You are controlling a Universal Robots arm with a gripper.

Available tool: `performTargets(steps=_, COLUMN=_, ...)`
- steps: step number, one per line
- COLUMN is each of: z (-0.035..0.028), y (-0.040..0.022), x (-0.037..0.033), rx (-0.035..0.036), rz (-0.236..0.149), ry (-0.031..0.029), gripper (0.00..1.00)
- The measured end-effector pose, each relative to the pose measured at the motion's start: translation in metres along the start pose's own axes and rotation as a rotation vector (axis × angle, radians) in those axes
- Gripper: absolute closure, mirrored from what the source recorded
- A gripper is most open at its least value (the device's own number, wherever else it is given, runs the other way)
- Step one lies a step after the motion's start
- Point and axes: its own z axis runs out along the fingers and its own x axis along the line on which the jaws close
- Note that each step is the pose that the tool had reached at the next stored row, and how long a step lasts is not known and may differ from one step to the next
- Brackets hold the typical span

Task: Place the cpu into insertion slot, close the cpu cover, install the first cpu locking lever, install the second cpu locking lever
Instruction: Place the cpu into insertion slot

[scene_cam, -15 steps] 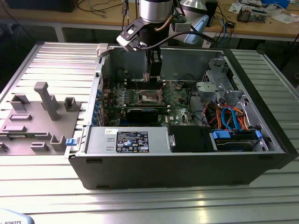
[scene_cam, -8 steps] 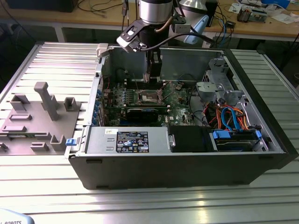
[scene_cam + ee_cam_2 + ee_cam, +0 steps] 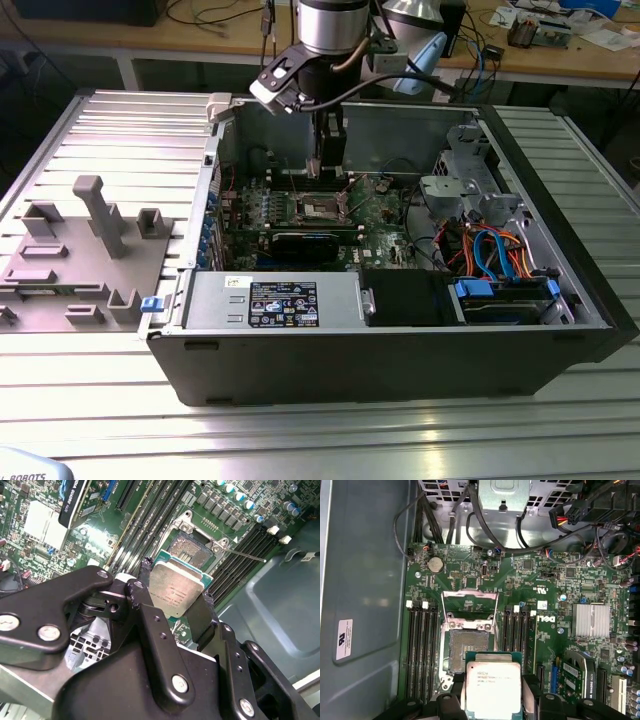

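Step in hand, as I judge it: seating the chip. The ribbed aluminium surface (image 3: 300, 440) carries an open black desktop computer case (image 3: 400, 360) lying on its side, and the arm reaches down into it. On the green motherboard (image 3: 520, 580) the square insertion slot (image 3: 469, 652) shows its bare contact field. The cpu cover (image 3: 470, 594), a thin silvery frame plate, is swung up and back off the slot, and a thin wire locking lever (image 3: 245, 555) stands clear to one side. The black two-fingered hand (image 3: 493, 700) is closed narrowly on the cpu (image 3: 493, 690), a flat square chip with a dull silver-grey top, pinching two opposite edges. In both wrist views the chip hangs above the board near one edge of the slot, not yet over its middle and not touching it. To do this well, I judge the chip should be centred and squared to the slot frame, kept level, lowered straight with no sideways drag across the contacts, and released only once it sits flat. A tilted drop could bend contacts. Contents of the case, besides the board: a silvery power supply box (image 3: 275, 300) along the near wall, a black rectangular block (image 3: 405, 295) beside it, and a metal drive bay with blue and orange cables (image 3: 490, 250) at the exterior view's right. The slot itself holds no chip yet.
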Motion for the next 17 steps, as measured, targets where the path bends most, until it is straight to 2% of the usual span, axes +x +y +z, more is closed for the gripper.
performTargets(steps=17, z=0.0063, y=-0.0002, x=0.0001, rx=0.0000, rz=0.000, ry=0.0000, gripper=0.46)
